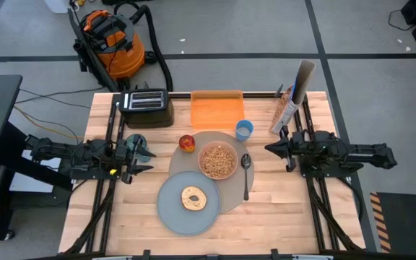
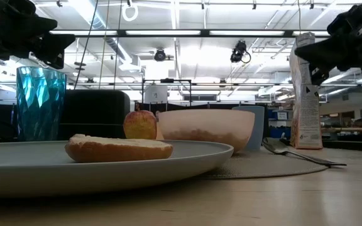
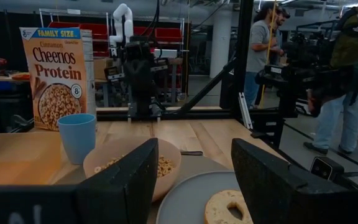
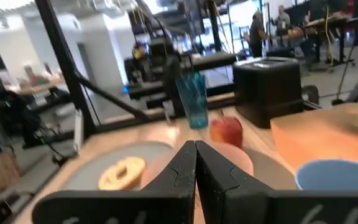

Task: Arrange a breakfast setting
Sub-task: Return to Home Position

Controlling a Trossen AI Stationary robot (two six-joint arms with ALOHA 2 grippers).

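Seen from above, the right gripper point(image 1: 271, 149) hovers right of centre with its fingers pressed together, holding nothing, near the metal spoon point(image 1: 246, 173). The left gripper point(image 1: 144, 157) is at middle left, fingers spread and empty, just beside a teal glass point(image 1: 136, 142).

Between them the setting looks finished. On the round mat point(image 1: 233, 196) are the pink bowl point(image 1: 217, 161) and the plate point(image 1: 170, 215) with its bagel point(image 1: 193, 198). The apple point(image 1: 187, 144) and the blue cup point(image 1: 244, 130) sit above.

Each arm would best lift and draw straight back toward its own frame edge. The left arm needs care to clear the glass.
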